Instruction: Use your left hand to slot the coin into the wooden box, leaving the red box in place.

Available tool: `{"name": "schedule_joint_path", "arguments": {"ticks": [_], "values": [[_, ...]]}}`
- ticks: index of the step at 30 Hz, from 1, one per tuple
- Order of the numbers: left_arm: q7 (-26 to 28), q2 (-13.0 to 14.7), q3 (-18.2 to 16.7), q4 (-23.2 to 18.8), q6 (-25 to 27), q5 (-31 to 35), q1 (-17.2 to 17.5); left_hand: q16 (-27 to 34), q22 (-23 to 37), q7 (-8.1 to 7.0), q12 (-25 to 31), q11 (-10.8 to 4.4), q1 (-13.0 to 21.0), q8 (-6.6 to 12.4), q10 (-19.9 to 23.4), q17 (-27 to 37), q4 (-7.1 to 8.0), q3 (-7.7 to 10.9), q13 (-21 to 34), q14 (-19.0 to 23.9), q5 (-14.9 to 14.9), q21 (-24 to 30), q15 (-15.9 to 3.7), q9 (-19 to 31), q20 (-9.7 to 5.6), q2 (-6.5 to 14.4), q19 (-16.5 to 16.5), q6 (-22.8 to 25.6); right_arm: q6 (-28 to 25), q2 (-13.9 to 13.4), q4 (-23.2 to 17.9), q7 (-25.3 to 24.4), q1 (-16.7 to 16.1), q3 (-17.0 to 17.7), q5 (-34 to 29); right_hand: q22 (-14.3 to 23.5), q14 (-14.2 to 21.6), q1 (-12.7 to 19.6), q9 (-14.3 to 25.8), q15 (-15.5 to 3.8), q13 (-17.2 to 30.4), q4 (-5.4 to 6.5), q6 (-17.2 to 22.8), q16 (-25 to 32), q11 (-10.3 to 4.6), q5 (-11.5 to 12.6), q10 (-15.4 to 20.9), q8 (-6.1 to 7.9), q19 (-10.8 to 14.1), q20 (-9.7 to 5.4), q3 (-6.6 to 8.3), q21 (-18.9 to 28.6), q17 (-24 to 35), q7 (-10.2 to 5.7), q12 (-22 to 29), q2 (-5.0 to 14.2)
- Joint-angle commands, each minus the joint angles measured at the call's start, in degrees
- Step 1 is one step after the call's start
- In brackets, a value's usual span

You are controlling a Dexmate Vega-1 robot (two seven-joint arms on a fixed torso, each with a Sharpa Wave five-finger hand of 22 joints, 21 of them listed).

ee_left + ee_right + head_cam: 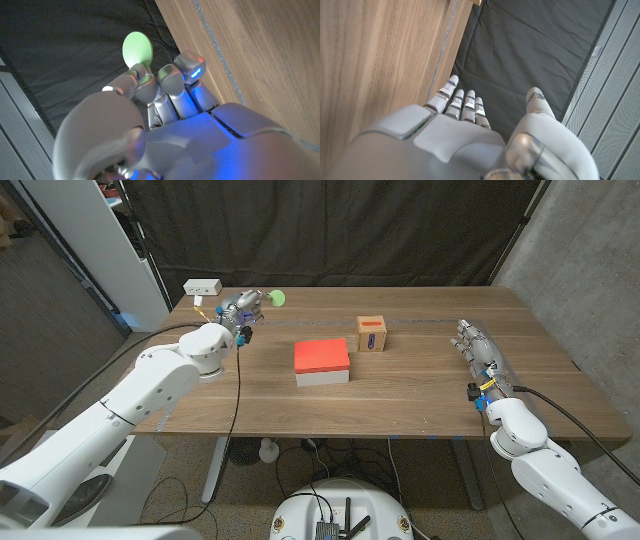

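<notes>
While the left hand (243,308) pinches the coin (278,297) above the tabletop's (420,395) far left, the slot waits to its right.
Held by its lower edge between fingers (145,86), the green coin (137,48) looks thin, light, stiff and likely slick, so an edge grip that leaves most of the disc free should suit the slot; the red box (321,362) sits mid-table, the wooden box (372,334) just beyond it, and the right hand (477,348) is released, fingers straight, holding nothing.
</notes>
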Motion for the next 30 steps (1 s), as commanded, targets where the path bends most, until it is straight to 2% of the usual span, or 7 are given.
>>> {"name": "schedule_joint_path", "arguments": {"ticks": [1, 13, 17, 30], "values": [[1.49, -1.68, 5.21, -1.84, 6.7, 14.37, -5.63, 0.08, 0.18, 2.34, 0.15, 0.15, 0.78, 1.88, 0.29, 0.34, 0.04, -0.07, -0.08, 0.34, 0.38, 0.47, 0.03, 0.36, -2.52, 0.05, -0.38, 6.9, 0.62, 0.49, -0.67, -0.24, -1.2, 1.01, -0.26, 0.09, 0.17, 0.68, 0.28, -0.21, 0.17, 0.36, -0.05, 0.21, 0.1, 0.2, 0.47, 0.06, 0.17, 0.29, 0.15, -0.02, 0.1, 0.05, 0.12, -0.06], [-0.43, -5.04, 9.66, -1.7, 13.16, 23.82, -10.17, 0.09, 0.19, 2.61, 0.63, 0.37, 1.44, 1.81, 0.12, 0.76, 0.06, -0.34, 0.58, 0.47, 0.43, 0.92, 0.05, 0.28, -2.48, -0.17, -0.47, 7.15, 2.18, 1.16, 0.07, 0.82, -1.42, 1.23, -0.29, 0.09, 0.36, 0.73, 0.28, -0.26, 0.17, 0.36, 0.02, 0.28, 0.08, 0.22, 0.54, 0.09, 0.21, 0.34, 0.15, 0.0, 0.11, 0.13, 0.13, -0.05], [-0.79, -5.89, 11.9, -1.49, 15.35, 27.95, -12.19, 0.06, 0.18, 2.78, 0.54, 0.55, 1.82, 1.87, 0.26, 0.7, 0.05, -0.55, 0.28, 0.52, 0.42, 1.16, 0.07, 0.49, -2.47, -0.16, -0.47, 7.23, 2.71, 1.25, 0.45, 1.41, -1.23, 1.18, -0.28, 0.09, 0.81, 0.8, 0.28, -0.66, 0.15, 0.34, 1.22, 0.45, -0.79, 0.24, 1.09, 0.51, 0.51, 0.11, 0.16, 0.1, 0.1, 0.73, 0.29, -0.05], [-5.11, -9.69, 19.72, 2.16, 17.76, 40.56, -18.78, -0.06, 0.27, 2.83, 0.9, 0.56, 2.32, 1.63, 0.18, 0.78, 0.1, -0.99, 0.86, 0.43, 0.43, 1.48, 0.07, 0.45, -2.46, -0.48, -0.74, 7.41, 5.01, 1.72, 1.47, 3.72, -0.58, 0.7, 0.31, 0.07, 1.08, 0.89, 0.27, -1.34, 0.11, 0.32, 1.46, 0.53, -0.64, 0.25, 1.4, 0.49, 0.92, -0.63, 0.15, 0.2, 0.08, 0.85, 0.31, -0.07]]}}
